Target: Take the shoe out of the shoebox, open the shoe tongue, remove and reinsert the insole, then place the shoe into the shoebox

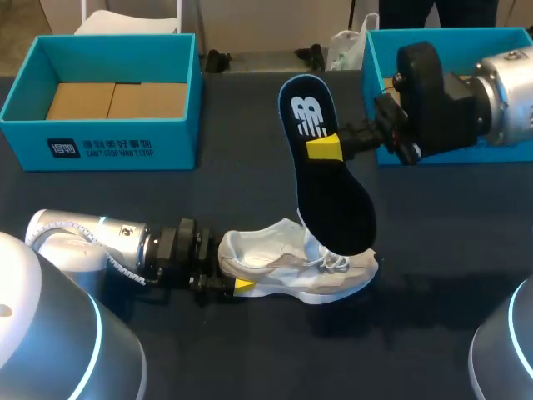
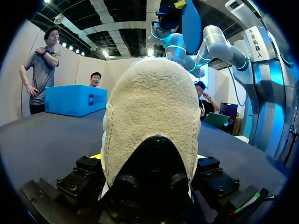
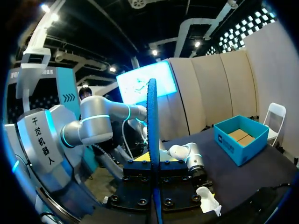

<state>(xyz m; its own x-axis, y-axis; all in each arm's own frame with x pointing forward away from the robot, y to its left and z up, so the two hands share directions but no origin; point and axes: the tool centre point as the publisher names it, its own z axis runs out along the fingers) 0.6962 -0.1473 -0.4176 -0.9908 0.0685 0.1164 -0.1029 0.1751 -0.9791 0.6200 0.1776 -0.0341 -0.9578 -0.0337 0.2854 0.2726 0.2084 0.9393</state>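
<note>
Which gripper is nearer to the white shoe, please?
Left. The left gripper grips the shoe at its heel; the right gripper holds the insole above it.

Head view high behind, wrist views close, facing each other, sharing insole.

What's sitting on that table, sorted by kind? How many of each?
blue boxes: 2 (left box, right box)
shoe: 1
Total: 3
</note>
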